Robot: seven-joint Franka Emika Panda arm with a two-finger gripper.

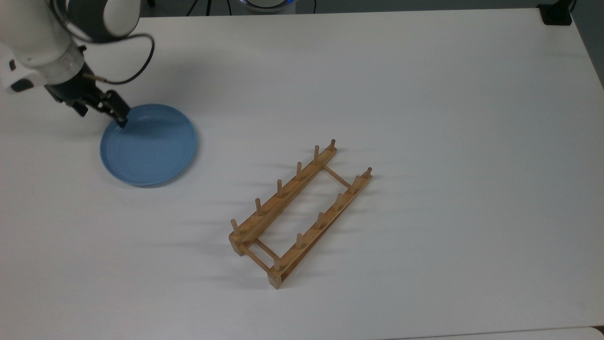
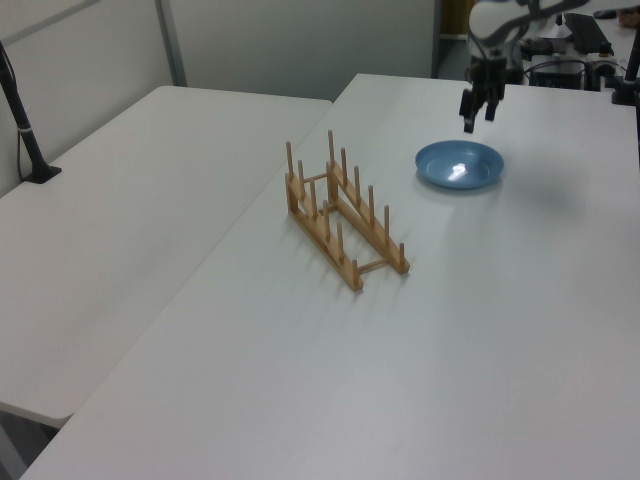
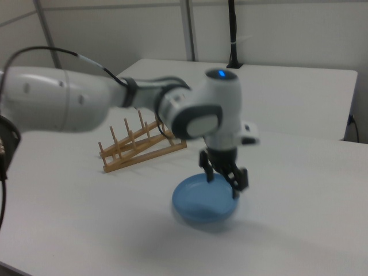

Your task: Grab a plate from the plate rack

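Fingers (image 1: 101,111) spread apart and empty, pointing down above the plate's (image 1: 148,146) rim — plate rack (image 1: 299,212) well apart.

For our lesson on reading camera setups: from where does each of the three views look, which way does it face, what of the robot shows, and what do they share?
Top view: overhead, facing down on the table; forearm and hand at the top view's left.
Left view: raised, beyond the plate rack, facing the far hand.
Right view: raised, close behind the arm, facing the plate.
All share plate, plate rack, hand.
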